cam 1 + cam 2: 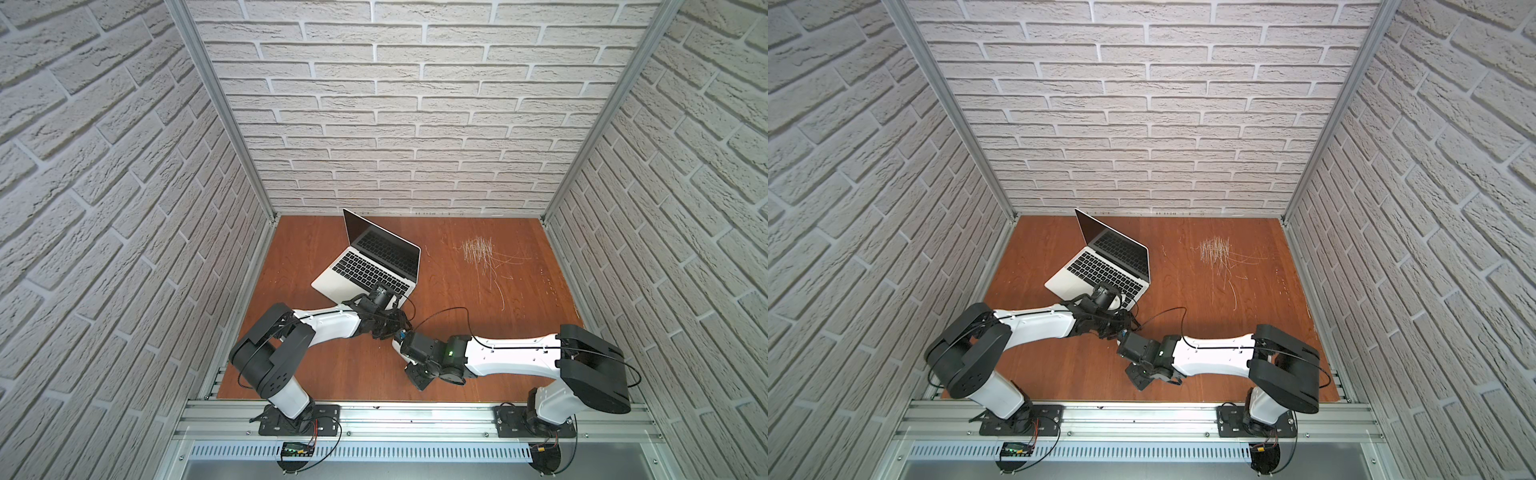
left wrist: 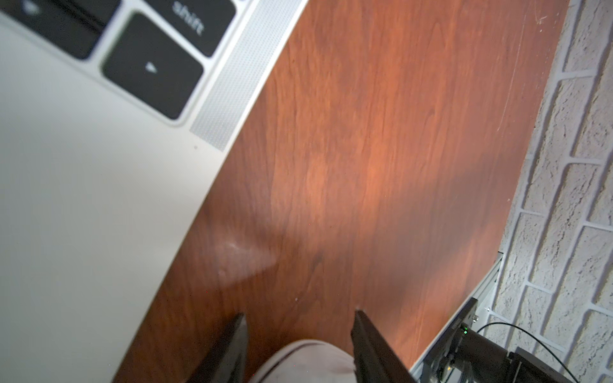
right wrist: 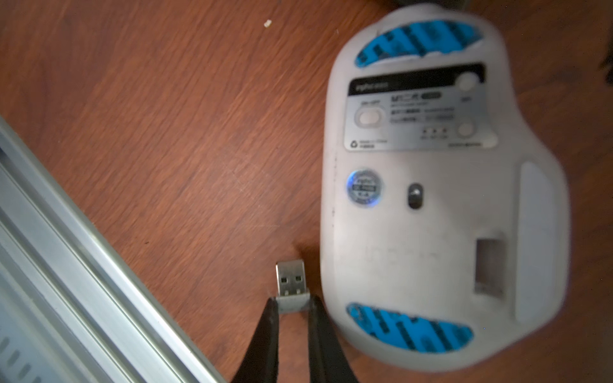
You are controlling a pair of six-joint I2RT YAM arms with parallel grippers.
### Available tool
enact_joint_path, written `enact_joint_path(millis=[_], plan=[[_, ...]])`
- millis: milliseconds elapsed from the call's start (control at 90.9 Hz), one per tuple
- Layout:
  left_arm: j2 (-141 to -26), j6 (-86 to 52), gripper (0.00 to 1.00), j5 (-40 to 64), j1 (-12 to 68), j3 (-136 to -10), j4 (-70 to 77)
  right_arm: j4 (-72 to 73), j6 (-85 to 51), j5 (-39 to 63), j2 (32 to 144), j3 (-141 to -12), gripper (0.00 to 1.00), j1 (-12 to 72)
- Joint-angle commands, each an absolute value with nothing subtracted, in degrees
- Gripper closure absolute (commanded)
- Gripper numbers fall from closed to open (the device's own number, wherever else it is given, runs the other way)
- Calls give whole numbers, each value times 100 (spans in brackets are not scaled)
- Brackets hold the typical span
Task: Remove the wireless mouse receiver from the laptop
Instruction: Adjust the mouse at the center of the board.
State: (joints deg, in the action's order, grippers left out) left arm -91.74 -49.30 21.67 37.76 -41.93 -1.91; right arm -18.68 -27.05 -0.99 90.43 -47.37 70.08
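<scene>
Small silver USB receiver point(image 3: 291, 278) already out of slim silver-grey open laptop point(image 1: 365, 266), which sits left of centre on brown wooden tabletop point(image 1: 498, 332). Plastic cap pinched in right claw point(image 3: 293, 301), plug leading. White oval mouse point(image 3: 431, 205) gripped belly-up by left claw point(image 2: 300, 315), likely exposing storage slot point(image 3: 490, 265).

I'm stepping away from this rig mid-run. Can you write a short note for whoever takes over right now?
Left gripper: closed on the white mouse, whose underside is showing.
Right gripper: closed on the receiver, pinching its plastic end. The metal plug points outward, beside the mouse.
Laptop: open on the table, with nothing seen plugged into it.
Done: the receiver is out of the laptop.
Left: probably only putting it away. The slot in the mouse's underside looks empty, so stowing it there seems the likely next move.
</scene>
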Motion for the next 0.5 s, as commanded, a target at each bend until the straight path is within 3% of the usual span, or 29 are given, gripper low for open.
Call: enact_joint_path(millis=[0,231,484], plan=[[-9084,-4957,47,2021,3856,-3984,-451,-1976,-2691,-270,8867,-4713,97,6907],[-8951,-5035,44,1888,3873,-3909,-478,-1745,-2646,-41,8831,-4659,97,6899],[-8425,-5146,32,1498,3868,-3814,-757,-1492,-2663,83,8875,-4636,97,6902]])
